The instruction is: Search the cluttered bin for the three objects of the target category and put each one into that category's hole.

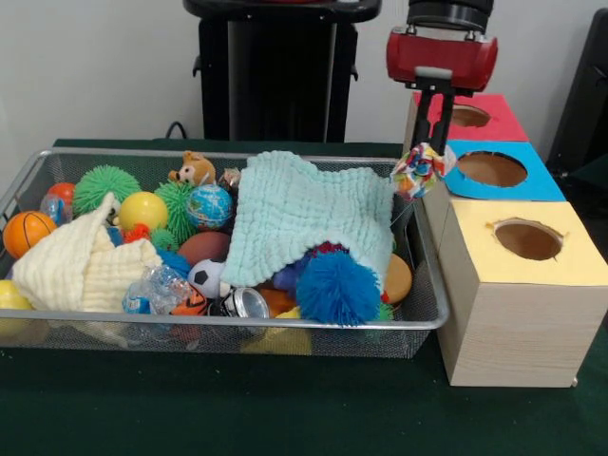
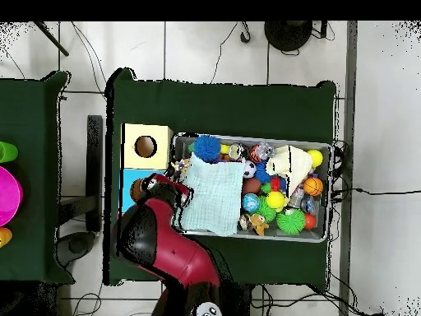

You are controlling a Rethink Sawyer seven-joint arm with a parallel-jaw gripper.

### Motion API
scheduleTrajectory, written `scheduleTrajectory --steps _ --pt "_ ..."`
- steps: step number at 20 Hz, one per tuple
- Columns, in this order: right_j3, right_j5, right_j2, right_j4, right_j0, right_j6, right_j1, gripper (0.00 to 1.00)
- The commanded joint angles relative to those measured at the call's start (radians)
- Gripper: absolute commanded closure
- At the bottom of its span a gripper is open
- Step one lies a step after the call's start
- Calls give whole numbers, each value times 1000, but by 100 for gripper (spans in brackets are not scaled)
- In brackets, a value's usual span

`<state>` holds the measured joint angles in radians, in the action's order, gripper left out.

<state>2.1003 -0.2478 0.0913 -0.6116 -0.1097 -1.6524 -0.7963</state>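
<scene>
Nearest the camera, a wire mesh bin [image 1: 432, 318] sits on the dark green table [image 1: 285, 408], packed with toys. Along its front edge lie a fuzzy blue ball [image 1: 337, 288], a small soccer ball [image 1: 206, 277], a shiny can [image 1: 249, 303] and a crinkled clear wrapper [image 1: 157, 287]. At the left, a cream cloth [image 1: 81, 266] is bunched up beside an orange basketball [image 1: 27, 233]. A pale green cloth [image 1: 309, 223] drapes over the right part of the pile, covering whatever lies below it. Behind these sit a yellow ball [image 1: 142, 210], a globe ball [image 1: 209, 206], a spiky green ball [image 1: 104, 185] and a small teddy bear [image 1: 195, 170] at the far wall. To the right of the bin stand three wooden boxes in a row, each with a round hole: yellow-topped box [image 1: 518, 285] nearest, blue-topped box [image 1: 494, 171] behind it, red-topped box [image 1: 475, 116] farthest. The gripper [image 1: 432, 142] hangs above the bin's far right corner, just beside the blue-topped box, its fingers closed on a multicoloured wrapper [image 1: 418, 171], which is lifted clear of the bin.
</scene>
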Motion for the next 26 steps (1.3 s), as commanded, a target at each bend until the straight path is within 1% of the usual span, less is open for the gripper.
scheduleTrajectory --steps 1,3,7,12,13,15,18,19,20,21,22,23,24,26 --pt "-85 26 6 -161 -72 -261 77 100" --pt "-100 15 3 -196 -102 -268 99 100" --pt "-147 19 26 -296 -169 -245 142 100" --pt "-182 16 56 -414 -247 -216 180 100" --pt "-185 22 64 -420 -250 -212 177 100" --pt "-201 18 80 -463 -283 -192 192 100" --pt "-199 38 99 -462 -284 -191 181 100" --pt "-202 37 101 -476 -294 -191 185 100" --pt "-200 42 105 -474 -292 -194 181 100" --pt "-207 43 111 -495 -306 -189 188 100" --pt "-210 54 124 -504 -309 -181 186 100" --pt "-221 60 138 -535 -327 -169 196 100" --pt "-224 72 154 -549 -334 -160 196 100" --pt "-246 104 206 -633 -381 -116 215 100"
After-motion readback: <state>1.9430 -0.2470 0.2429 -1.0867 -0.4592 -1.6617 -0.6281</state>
